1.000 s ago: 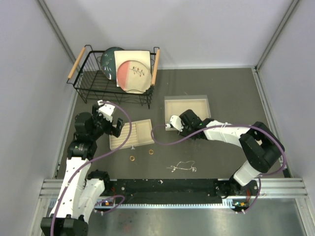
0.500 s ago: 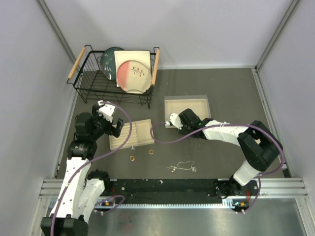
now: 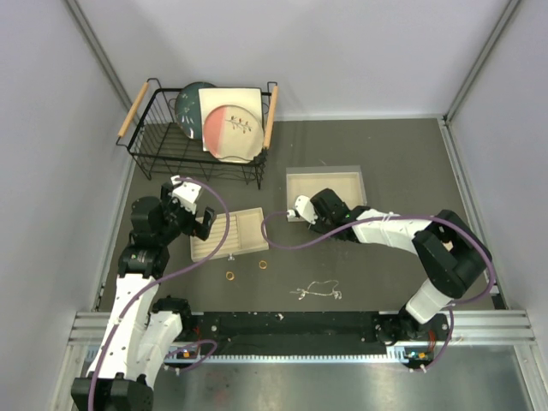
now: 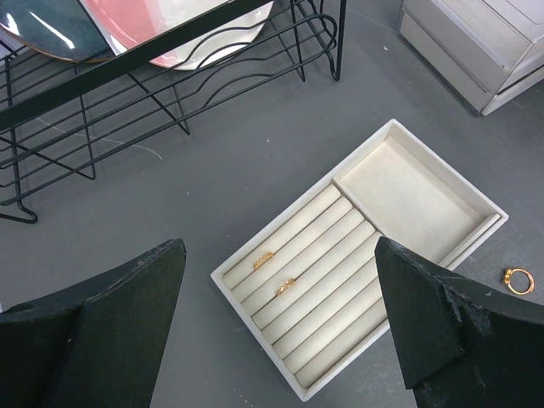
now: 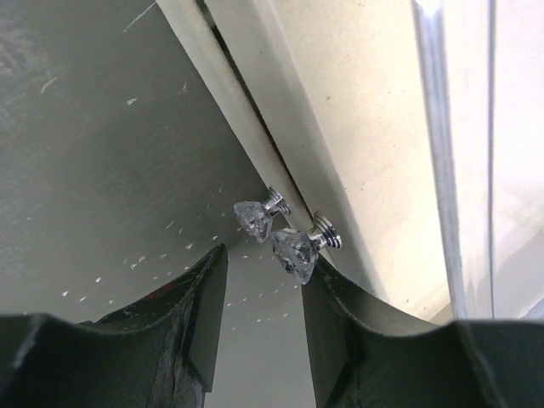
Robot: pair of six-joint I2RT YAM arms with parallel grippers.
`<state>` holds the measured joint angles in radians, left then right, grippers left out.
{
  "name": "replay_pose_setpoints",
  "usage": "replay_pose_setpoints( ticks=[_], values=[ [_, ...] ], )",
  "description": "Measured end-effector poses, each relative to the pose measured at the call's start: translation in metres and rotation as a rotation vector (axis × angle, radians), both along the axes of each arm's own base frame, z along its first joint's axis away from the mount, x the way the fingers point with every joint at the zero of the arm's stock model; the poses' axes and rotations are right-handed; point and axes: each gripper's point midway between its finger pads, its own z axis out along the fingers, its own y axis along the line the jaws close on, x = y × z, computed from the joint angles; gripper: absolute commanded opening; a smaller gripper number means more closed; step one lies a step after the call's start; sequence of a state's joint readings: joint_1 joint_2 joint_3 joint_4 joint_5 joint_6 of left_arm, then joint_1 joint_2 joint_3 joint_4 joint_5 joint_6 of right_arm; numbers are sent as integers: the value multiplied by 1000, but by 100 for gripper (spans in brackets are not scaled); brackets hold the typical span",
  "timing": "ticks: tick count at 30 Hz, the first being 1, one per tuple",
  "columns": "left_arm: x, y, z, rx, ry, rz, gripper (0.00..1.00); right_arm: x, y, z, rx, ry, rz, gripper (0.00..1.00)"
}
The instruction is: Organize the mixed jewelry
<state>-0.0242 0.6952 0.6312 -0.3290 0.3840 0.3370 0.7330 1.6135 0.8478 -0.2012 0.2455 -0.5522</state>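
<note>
Jewelry lies split between the table and the storage pieces: one gold ring (image 3: 229,276) and a second gold ring (image 3: 263,265) sit loose on the dark table (image 3: 385,163) just in front of the beige tray (image 3: 251,229), and a thin silver chain (image 3: 317,291) lies tangled nearer the arm bases. Two small gold pieces (image 4: 263,261) already rest in the tray's padded slots, probably because those grooves are meant to hold rings in place. The left tool (image 4: 279,246) hangs above the tray with its jaws spread wide and nothing in them, placed as if ready to work over the ring rows. The right tool (image 5: 263,263) is down low against the side of the beige box (image 3: 330,184), its jaws part-way apart and gripping nothing; two crystal knobs (image 5: 293,251) stand just ahead of the gap. Judged from that approach, it is lining up on a knob to pull a drawer out so more pieces can be stowed
</note>
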Motion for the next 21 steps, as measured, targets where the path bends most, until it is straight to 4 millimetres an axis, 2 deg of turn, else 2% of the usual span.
replay_pose_setpoints(
  ticks=[5, 8, 10, 16, 21],
  values=[
    [-1, 0, 2, 1, -7, 1, 99, -2, 1, 1, 7, 11, -1, 43],
    [-1, 1, 3, 2, -13, 3, 99, -12, -1, 4, 14, 48, 12, 46],
    [-1, 1, 3, 3, -13, 3, 99, -24, -2, 13, 35, 78, 34, 54],
    [-1, 1, 3, 3, -13, 2, 99, -67, 3, 42, 108, 160, 133, 54],
    [-1, 0, 2, 0, -8, -1, 99, -105, 26, 44, 111, 215, 264, 54]
  ],
)
